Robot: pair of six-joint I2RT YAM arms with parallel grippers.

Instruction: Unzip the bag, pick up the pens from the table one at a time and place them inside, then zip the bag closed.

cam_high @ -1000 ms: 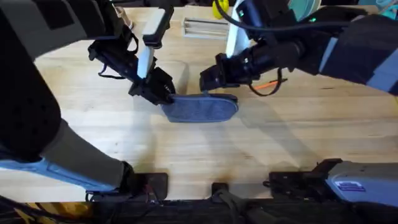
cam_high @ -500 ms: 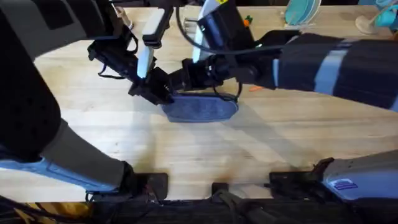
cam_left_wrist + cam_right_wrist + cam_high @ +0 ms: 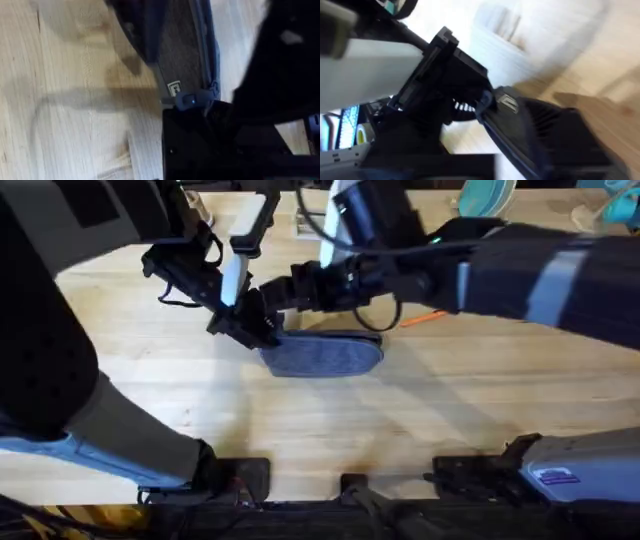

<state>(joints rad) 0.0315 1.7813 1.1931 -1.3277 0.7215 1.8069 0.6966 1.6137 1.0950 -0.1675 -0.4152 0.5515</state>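
Bracing work: our left gripper (image 3: pixel 262 328) pinches the oblong grey-blue fabric pouch (image 3: pixel 325 355) by its end on the pale plank table (image 3: pixel 450 410), anchoring it while our right gripper (image 3: pixel 285 292), fingers' spread unclear to us, hovers just beside that end; a slim orange pen (image 3: pixel 425 317) waits beyond the pouch.

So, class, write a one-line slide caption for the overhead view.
Both arms meet at the left end of the grey-blue bag on the wooden table, an orange pen lying behind it.
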